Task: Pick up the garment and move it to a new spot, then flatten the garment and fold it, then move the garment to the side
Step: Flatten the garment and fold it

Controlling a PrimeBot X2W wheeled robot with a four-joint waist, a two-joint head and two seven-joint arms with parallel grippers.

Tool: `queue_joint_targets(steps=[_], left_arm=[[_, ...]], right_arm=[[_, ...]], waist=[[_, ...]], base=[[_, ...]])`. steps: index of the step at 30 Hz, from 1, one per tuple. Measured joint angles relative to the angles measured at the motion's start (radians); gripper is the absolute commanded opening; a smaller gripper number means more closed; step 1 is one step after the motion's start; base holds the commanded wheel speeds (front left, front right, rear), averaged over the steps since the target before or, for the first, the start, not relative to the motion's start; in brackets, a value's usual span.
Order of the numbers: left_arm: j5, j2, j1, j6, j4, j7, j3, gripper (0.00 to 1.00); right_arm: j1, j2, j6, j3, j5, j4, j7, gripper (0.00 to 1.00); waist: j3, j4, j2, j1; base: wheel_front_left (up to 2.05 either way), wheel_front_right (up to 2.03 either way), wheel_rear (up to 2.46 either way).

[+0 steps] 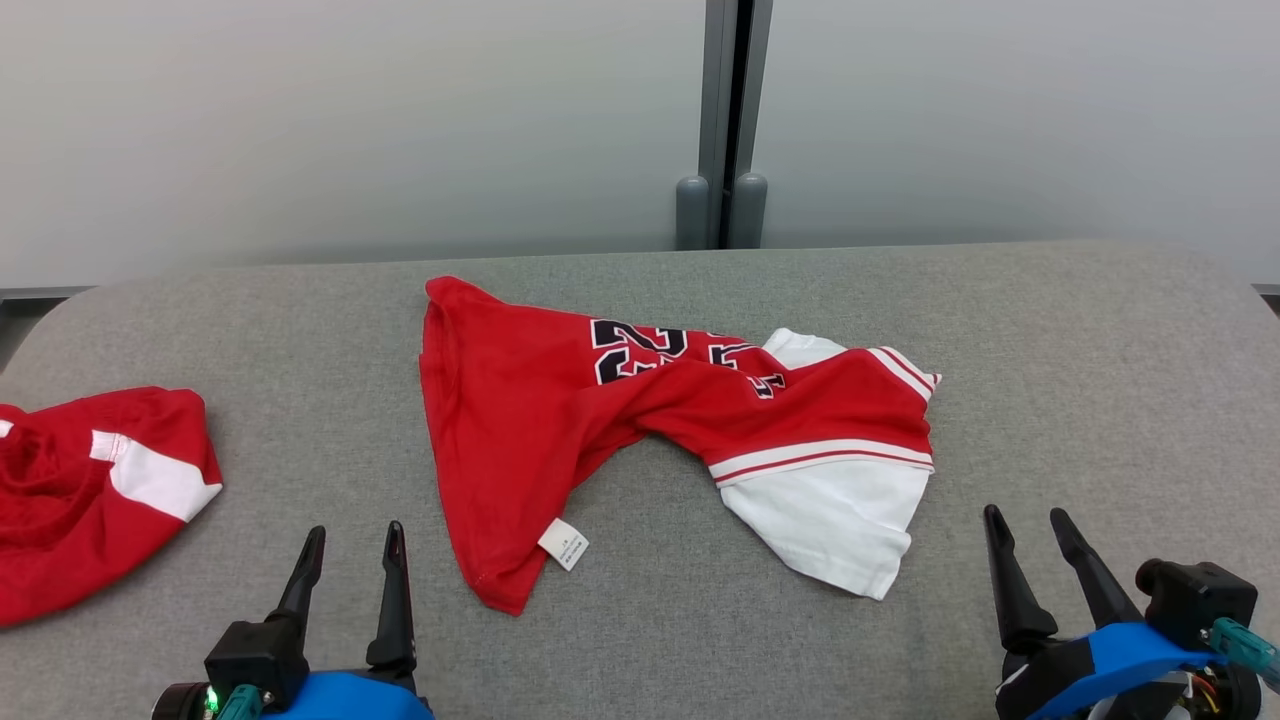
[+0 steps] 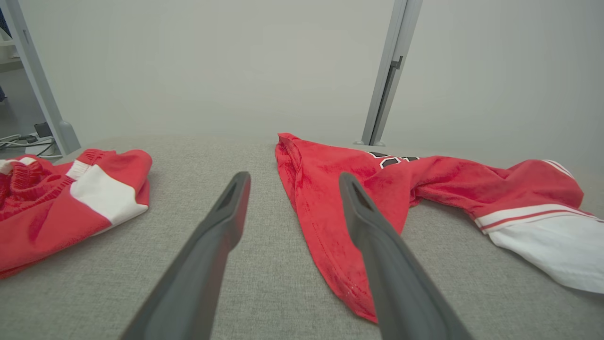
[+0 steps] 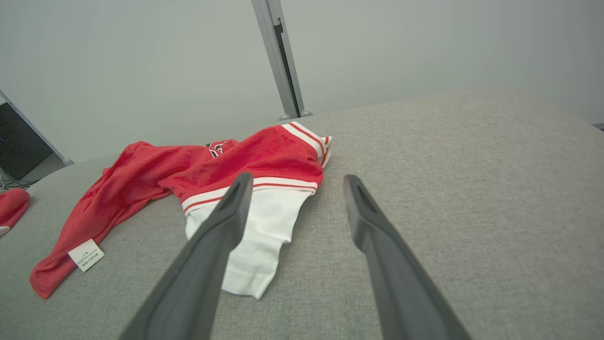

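Counted two red-and-white garments, a numbered jersey [image 1: 520, 430] and a crumpled piece [image 1: 70, 500]; two grippers, left gripper [image 1: 356, 528] and right gripper [image 1: 1024, 511]; one grey table [image 1: 1080, 340]; one white label [image 1: 563, 544].

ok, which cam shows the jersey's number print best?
Head view: the number print is seen from above, though folds cut it. Left wrist view catches a thin edge-on strip; right wrist view, a small corner.

The left end effector [image 1: 356, 530] and right end effector [image 1: 1023, 512] have dark tapered fingers [image 1: 299, 580], black mounts [image 1: 255, 655], blue housings [image 1: 340, 700].
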Motion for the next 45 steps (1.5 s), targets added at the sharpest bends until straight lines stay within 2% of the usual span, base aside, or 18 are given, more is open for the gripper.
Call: queue_joint_targets(steps=[12, 18, 22, 25, 29, 35, 41, 45], left_arm=[[0.004, -0.001, -0.021, -0.023, 0.051, 0.026, -0.026, 1.00], [-0.020, -0.025, -0.073, -0.075, 0.176, 0.142, -0.083, 1.00], [-0.030, -0.050, -0.114, -0.090, 0.251, 0.178, -0.104, 1.00], [-0.038, -0.067, -0.146, -0.087, 0.298, 0.190, -0.105, 1.00], [-0.044, -0.085, -0.188, -0.057, 0.364, 0.212, -0.101, 1.00], [-0.050, -0.098, -0.242, -0.036, 0.437, 0.223, -0.097, 1.00], [-0.055, -0.105, -0.290, -0.040, 0.496, 0.211, -0.098, 1.00], [-0.063, -0.113, -0.322, -0.053, 0.534, 0.207, -0.105, 1.00]], right_arm=[[-0.012, 0.000, 0.000, 0.034, 0.007, 0.011, 0.015, 1.00], [-0.081, 0.000, 0.000, 0.104, 0.022, 0.137, 0.084, 1.00], [-0.144, 0.000, 0.000, 0.130, 0.027, 0.244, 0.105, 1.00], [-0.191, 0.001, 0.000, 0.128, 0.018, 0.326, 0.103, 1.00], [-0.248, 0.000, 0.000, 0.120, 0.001, 0.426, 0.094, 1.00], [-0.318, 0.000, 0.000, 0.146, -0.005, 0.535, 0.073, 1.00], [-0.369, -0.001, 0.000, 0.185, -0.002, 0.606, 0.073, 1.00], [-0.384, -0.009, -0.002, 0.251, 0.034, 0.614, 0.082, 1.00]], waist=[[0.027, 0.000, 0.0000, 0.0000], [0.043, -0.009, 0.0001, 0.0001], [0.054, -0.015, 0.0001, 0.0001], [0.062, -0.013, 0.0002, 0.0001], [0.073, -0.008, 0.0003, 0.0001], [0.096, -0.009, 0.0003, 0.0002], [0.117, -0.013, 0.0002, -0.0001], [0.127, -0.012, 0.0001, -0.0001]], base=[[0.00, 0.00, 0.00], [0.00, 0.00, 0.00], [0.00, 0.00, 0.00], [0.00, 0.00, 0.00], [0.00, 0.00, 0.00], [0.00, 0.00, 0.00], [0.00, 0.00, 0.00], [0.00, 0.00, 0.00]])
